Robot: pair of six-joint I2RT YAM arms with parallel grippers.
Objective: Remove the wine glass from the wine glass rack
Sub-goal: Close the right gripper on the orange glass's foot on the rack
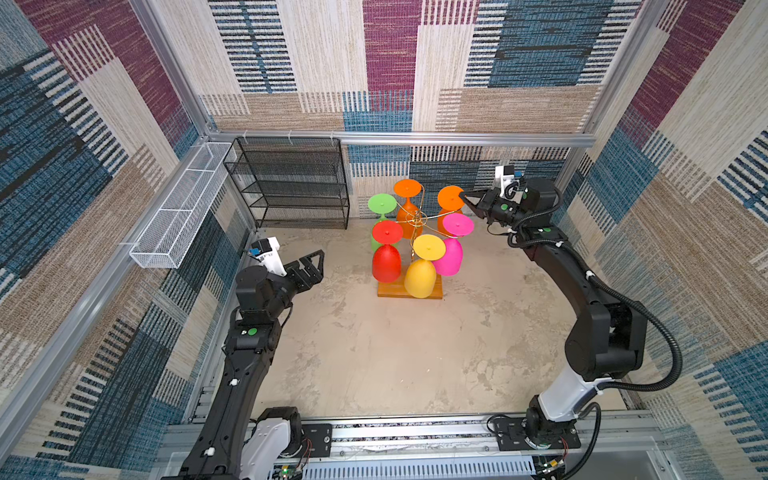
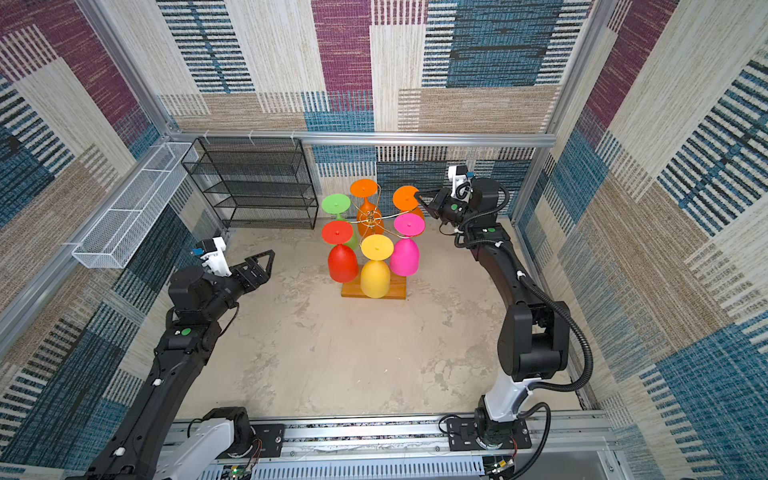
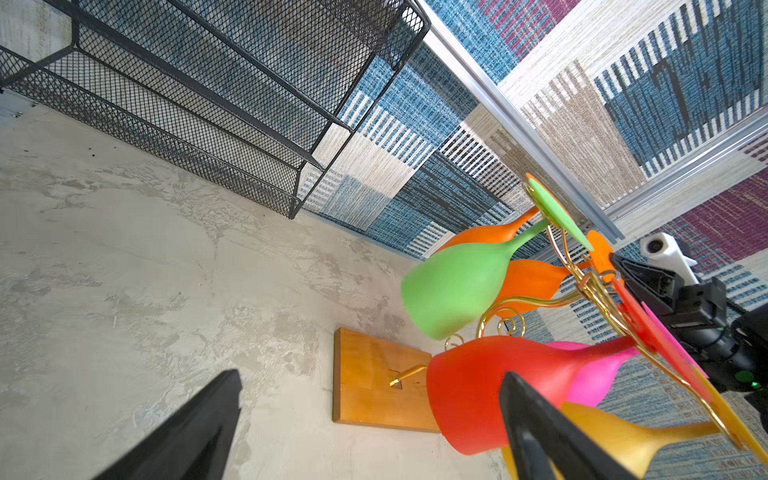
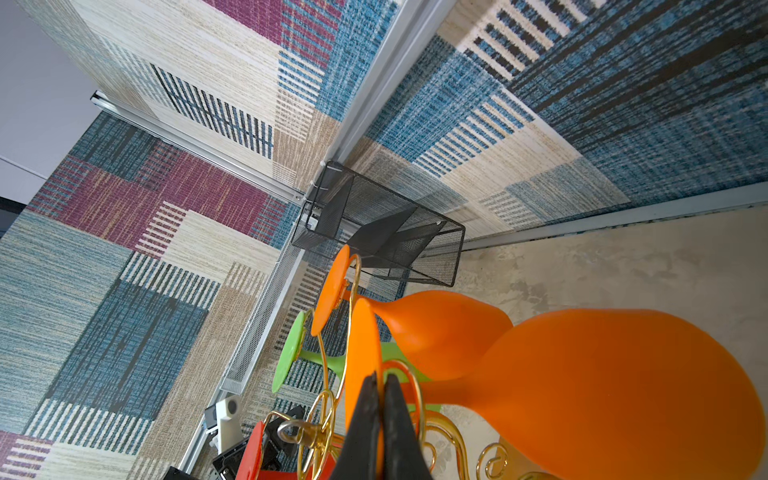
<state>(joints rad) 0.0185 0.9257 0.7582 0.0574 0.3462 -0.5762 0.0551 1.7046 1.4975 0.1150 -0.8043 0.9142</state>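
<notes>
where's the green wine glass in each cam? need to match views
In a top view: green wine glass, foot disc up, on the rack's left side, behind the red glass.
In a top view: green wine glass, same place, right of the black mesh shelf.
Left wrist: its bowl large, overlapping both orange glasses.
Right wrist: foot, stem and part of the bowl, beyond the orange glasses.
Shared landmark: the black mesh shelf, in all four.

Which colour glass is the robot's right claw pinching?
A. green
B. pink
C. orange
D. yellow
C: the right gripper is shut on the flat round foot of the orange glass nearest that arm. The glass hangs upside down on the rack, and the right wrist view shows the edge of its foot between the two black fingers.
</notes>
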